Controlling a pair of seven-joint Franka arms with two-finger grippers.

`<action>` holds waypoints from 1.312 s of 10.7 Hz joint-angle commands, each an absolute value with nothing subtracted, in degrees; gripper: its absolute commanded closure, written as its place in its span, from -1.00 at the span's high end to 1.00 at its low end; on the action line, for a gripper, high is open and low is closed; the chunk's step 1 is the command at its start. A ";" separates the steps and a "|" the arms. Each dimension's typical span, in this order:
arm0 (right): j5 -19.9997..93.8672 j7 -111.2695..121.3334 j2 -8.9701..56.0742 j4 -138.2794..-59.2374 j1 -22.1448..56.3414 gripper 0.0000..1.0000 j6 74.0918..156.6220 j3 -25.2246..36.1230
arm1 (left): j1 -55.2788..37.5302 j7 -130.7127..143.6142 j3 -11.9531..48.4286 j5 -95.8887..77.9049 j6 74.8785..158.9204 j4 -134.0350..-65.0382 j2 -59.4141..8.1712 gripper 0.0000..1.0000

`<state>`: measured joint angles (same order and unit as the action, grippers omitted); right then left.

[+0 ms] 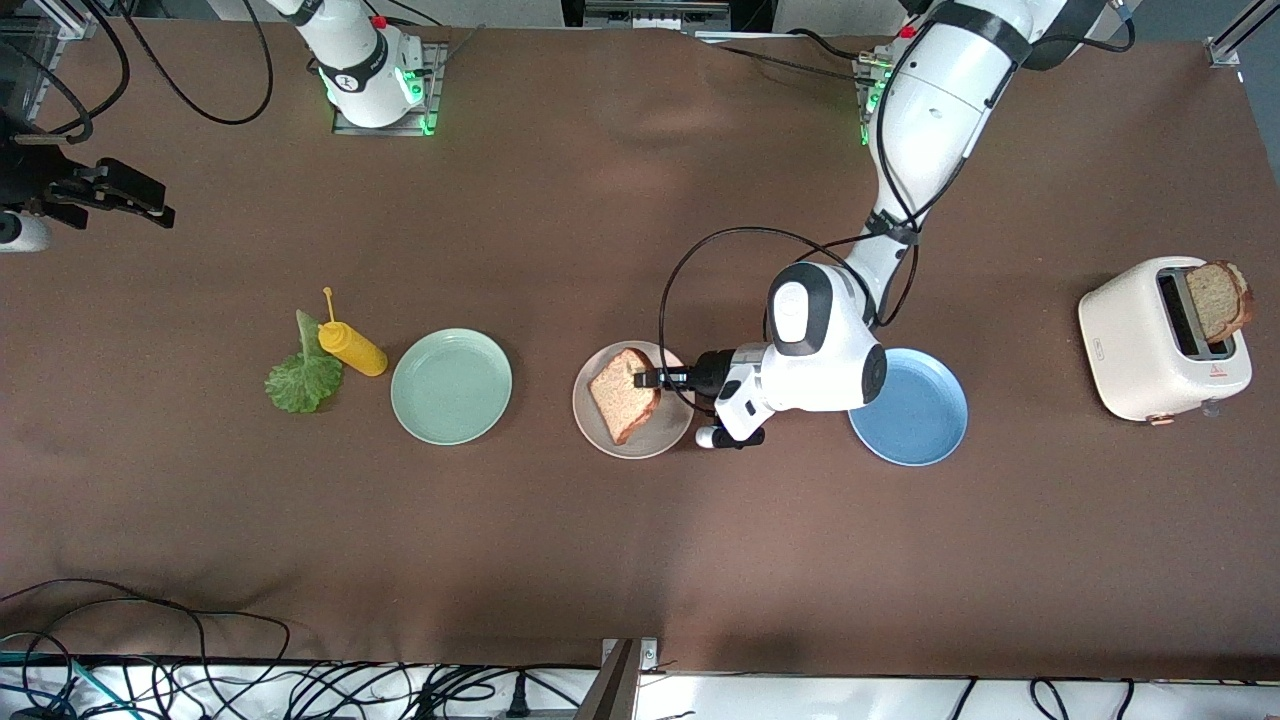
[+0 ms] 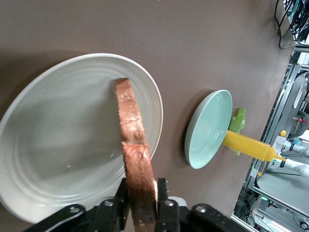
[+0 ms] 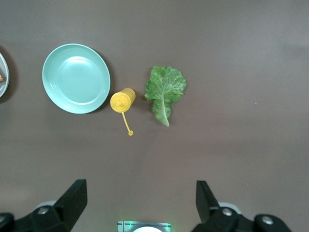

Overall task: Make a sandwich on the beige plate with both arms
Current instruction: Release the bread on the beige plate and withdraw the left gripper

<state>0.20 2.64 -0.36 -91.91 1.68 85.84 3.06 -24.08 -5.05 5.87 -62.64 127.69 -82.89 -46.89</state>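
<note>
My left gripper [image 1: 646,378] is shut on a brown bread slice [image 1: 622,395] and holds it tilted on edge over the beige plate [image 1: 655,436]. In the left wrist view the fingers [image 2: 163,191] clamp the crust of the slice [image 2: 133,140] above the plate [image 2: 63,145]. I cannot tell whether the slice touches the plate. A second bread slice [image 1: 1220,298] stands in the toaster. The lettuce leaf [image 1: 303,378] lies on the table toward the right arm's end, also in the right wrist view [image 3: 165,88]. My right gripper [image 3: 140,186] is open and empty, high over the table.
A yellow mustard bottle [image 1: 352,347] lies between the lettuce and a mint-green plate [image 1: 451,386]. A blue plate [image 1: 920,420] sits under the left arm's wrist. A white toaster [image 1: 1140,345] stands at the left arm's end. Cables lie along the table's near edge.
</note>
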 commanded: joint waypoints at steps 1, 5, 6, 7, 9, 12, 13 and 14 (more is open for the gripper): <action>0.97 2.55 -0.18 -91.14 1.85 1.00 84.73 3.16 | -24.00 -6.24 5.19 -65.39 128.14 -82.88 -47.20 1.00; 0.88 2.55 0.18 -90.97 2.90 1.00 84.81 3.16 | -20.49 -5.98 4.92 -64.51 127.71 -83.14 -47.02 1.00; 0.79 2.64 0.26 -91.05 2.99 1.00 84.73 3.16 | -19.70 -5.98 4.92 -62.95 127.71 -83.41 -47.02 1.00; 0.88 2.64 0.35 -90.97 2.99 1.00 84.81 3.16 | -18.73 -5.89 4.92 -60.67 127.62 -83.50 -47.02 1.00; 0.88 2.64 0.26 -90.97 2.99 1.00 84.81 3.16 | -15.14 -5.63 4.83 -55.58 124.83 -83.58 -46.32 1.00; 0.88 2.64 0.35 -90.97 3.16 1.00 84.81 3.16 | -8.54 -5.28 4.83 -40.93 115.17 -83.58 -42.38 1.00; 0.79 2.64 0.35 -90.97 3.25 1.00 84.81 3.16 | -6.79 -4.23 4.92 -36.95 112.44 -83.58 -40.62 1.00; 0.79 2.64 0.35 -90.97 3.25 1.00 84.81 3.16 | -5.11 -3.44 4.75 -34.04 109.11 -83.41 -39.13 1.00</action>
